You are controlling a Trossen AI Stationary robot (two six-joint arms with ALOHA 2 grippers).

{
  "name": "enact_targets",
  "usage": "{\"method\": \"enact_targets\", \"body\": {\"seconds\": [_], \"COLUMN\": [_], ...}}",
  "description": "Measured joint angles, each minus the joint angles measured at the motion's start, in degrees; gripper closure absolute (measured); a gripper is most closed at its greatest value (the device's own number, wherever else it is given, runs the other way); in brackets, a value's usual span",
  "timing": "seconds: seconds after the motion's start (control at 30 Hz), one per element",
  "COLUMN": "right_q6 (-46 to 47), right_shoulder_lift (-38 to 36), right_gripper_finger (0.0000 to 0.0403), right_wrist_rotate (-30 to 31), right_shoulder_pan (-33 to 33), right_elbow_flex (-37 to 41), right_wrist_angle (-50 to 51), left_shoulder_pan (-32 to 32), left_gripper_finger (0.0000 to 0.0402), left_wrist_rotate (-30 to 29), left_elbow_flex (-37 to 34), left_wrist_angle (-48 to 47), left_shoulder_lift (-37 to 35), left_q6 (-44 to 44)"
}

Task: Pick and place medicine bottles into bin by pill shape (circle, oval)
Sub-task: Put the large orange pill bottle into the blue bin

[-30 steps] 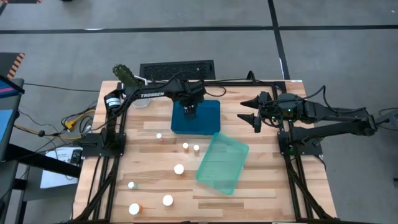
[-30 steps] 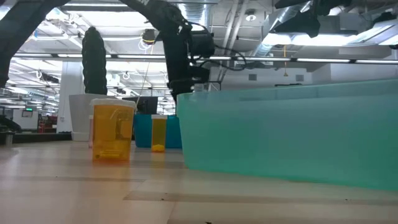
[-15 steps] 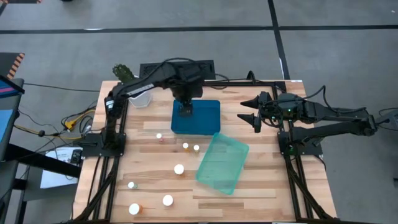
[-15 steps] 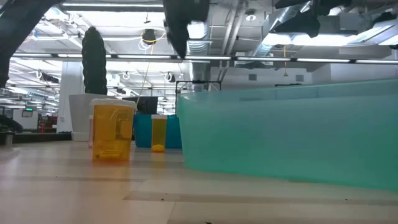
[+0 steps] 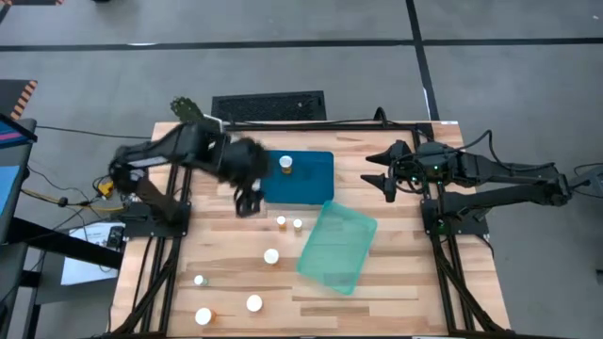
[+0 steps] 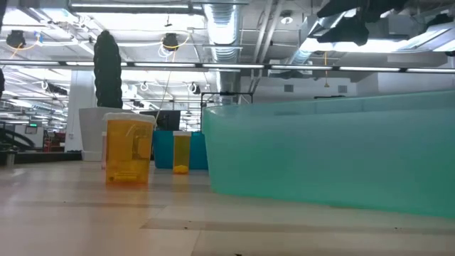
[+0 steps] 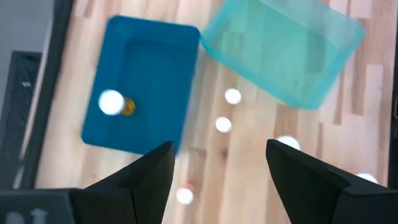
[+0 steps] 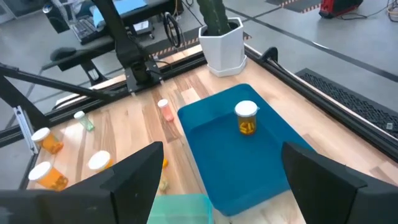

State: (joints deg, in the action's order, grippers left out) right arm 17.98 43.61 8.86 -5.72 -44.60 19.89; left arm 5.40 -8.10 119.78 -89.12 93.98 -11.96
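One amber bottle (image 5: 285, 164) with a white cap stands upright in the blue bin (image 5: 311, 184); it also shows in the left wrist view (image 7: 113, 103) and the right wrist view (image 8: 246, 117). Several more bottles are on the table, among them two slim ones (image 5: 281, 221) (image 5: 298, 224) and a wider one (image 5: 271, 255). My left gripper (image 5: 248, 203) (image 7: 219, 146) is open and empty, above the table just left of the blue bin, over a small pale bottle (image 7: 184, 195). My right gripper (image 5: 367, 168) (image 8: 222, 149) is open and empty, right of the blue bin.
A teal bin (image 5: 337, 247) lies at a slant near the blue bin's near right corner and fills the right of the low view (image 6: 334, 153). More bottles stand near the table's near left corner (image 5: 203, 316) (image 5: 254, 302) (image 5: 199, 280). A white pot with a plant (image 8: 224, 50) stands at the far left.
My left gripper has risen from inside the blue bin and swung toward the table's left and near edge, to just outside the bin's near left corner. An amber bottle now stands in the blue bin where the gripper was. My right arm has kept still.
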Motion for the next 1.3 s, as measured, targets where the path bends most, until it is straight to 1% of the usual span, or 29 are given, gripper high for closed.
{"method": "enact_targets", "body": {"seconds": [0.13,0.23,0.3,0.37,0.47,0.53,0.6,0.7,0.77,0.87,0.93,1.0,1.07,1.13,1.23,1.3], "right_q6": [0.0,0.0,0.0,0.0,0.0,0.0,0.3,1.5,1.5,1.5,1.5,1.5,1.5,1.5,1.5,1.5], "right_shoulder_lift": [0.0,0.0,0.0,0.0,0.0,0.0,0.0,0.0,0.0,0.0,0.0,0.0,0.0,0.0,0.0,0.0], "right_gripper_finger": [0.0069,0.0069,0.0069,0.0069,0.0069,0.0069,0.0069,0.0069,0.0069,0.0069,0.0069,0.0069,0.0069,0.0069,0.0069,0.0069], "right_wrist_rotate": [0.0,0.0,0.0,0.0,0.0,0.0,0.0,-0.1,-0.2,-0.2,-0.2,-0.2,-0.2,-0.2,-0.2,-0.2], "right_shoulder_pan": [0.0,0.0,0.0,0.0,0.0,0.1,0.1,0.1,0.1,0.1,0.1,0.1,0.1,0.1,0.1,0.1], "right_elbow_flex": [0.0,0.0,0.0,0.0,0.0,0.0,0.0,0.0,0.0,0.0,0.0,0.0,0.0,0.0,0.0,0.0], "right_wrist_angle": [0.0,0.0,0.1,0.0,0.0,0.1,0.0,0.1,0.4,0.7,0.8,0.8,0.8,0.9,0.9,0.9], "left_shoulder_pan": [6.9,11.6,14.5,16.1,16.7,16.7,16.7,15.8,14.8,13.9,13.8,13.9,14.0,14.0,14.0,14.0], "left_gripper_finger": [0.0154,0.0154,0.0154,0.0154,0.0154,0.0154,0.0154,0.0154,0.0154,0.0154,0.0152,0.0142,0.0121,0.0091,0.0043,0.0019], "left_wrist_rotate": [-2.7,-3.3,-6.3,-8.5,-7.5,-5.4,-3.3,-1.0,1.4,4.6,5.7,7.1,8.0,8.3,7.1,6.9], "left_elbow_flex": [-10.9,-20.9,-27.6,-33.9,-42.8,-48.5,-53.5,-59.4,-61.7,-62.8,-62.9,-62.9,-62.9,-62.9,-62.9,-62.9], "left_wrist_angle": [3.8,10.4,15.8,19.9,27.3,35.1,42.9,52.1,55.7,59.4,60.0,60.9,60.8,60.7,60.4,60.4], "left_shoulder_lift": [-4.5,-7.8,-9.6,-11.1,-12.4,-12.6,-12.6,-11.8,-11.3,-11.4,-11.4,-11.4,-11.4,-11.4,-11.4,-11.4], "left_q6": [-6.8,-11.1,-13.2,-14.8,-15.5,-14.1,-12.6,-10.2,-9.7,-9.9,-9.6,-9.0,-8.3,-7.0,-6.0,-5.2]}}
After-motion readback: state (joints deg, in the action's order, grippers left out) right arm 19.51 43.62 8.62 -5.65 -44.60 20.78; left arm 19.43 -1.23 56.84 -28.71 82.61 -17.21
